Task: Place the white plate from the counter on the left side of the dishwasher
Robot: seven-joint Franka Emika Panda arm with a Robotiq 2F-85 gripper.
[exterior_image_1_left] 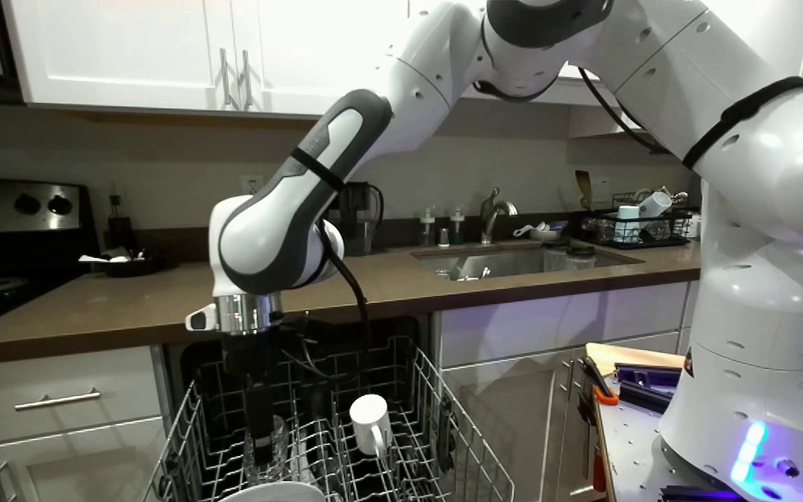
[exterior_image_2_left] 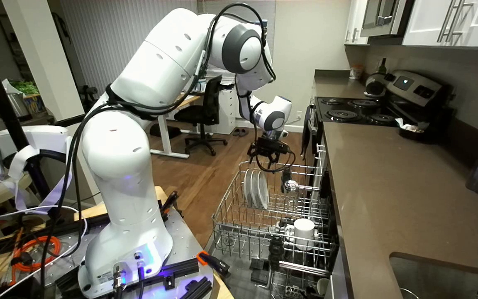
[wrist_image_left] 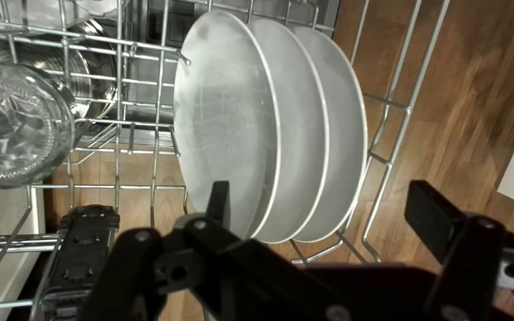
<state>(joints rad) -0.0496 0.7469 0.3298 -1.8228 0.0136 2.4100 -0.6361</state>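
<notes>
Three white plates stand on edge side by side in the dishwasher's wire rack; in the wrist view the left one (wrist_image_left: 221, 102) faces me most. They also show in the exterior views as a plate rim (exterior_image_1_left: 276, 492) and a row of plates (exterior_image_2_left: 255, 189). The dishwasher rack (exterior_image_1_left: 468, 425) is pulled out below the brown counter (exterior_image_1_left: 373, 279); both also show in an exterior view, rack (exterior_image_2_left: 226, 207) and counter (exterior_image_2_left: 388, 195). My gripper (wrist_image_left: 324, 200) is open and empty, pointing down over the rack. One finger overlaps the left plate's lower part; contact cannot be told.
A clear glass jar (wrist_image_left: 16, 125) stands upside down in the rack beside the plates, with a steel pot (wrist_image_left: 83, 71) below. A white mug (exterior_image_1_left: 368, 418) sits in the rack. The wire rack side (wrist_image_left: 400, 133) runs right of the plates. A sink (exterior_image_1_left: 499, 263) is in the counter.
</notes>
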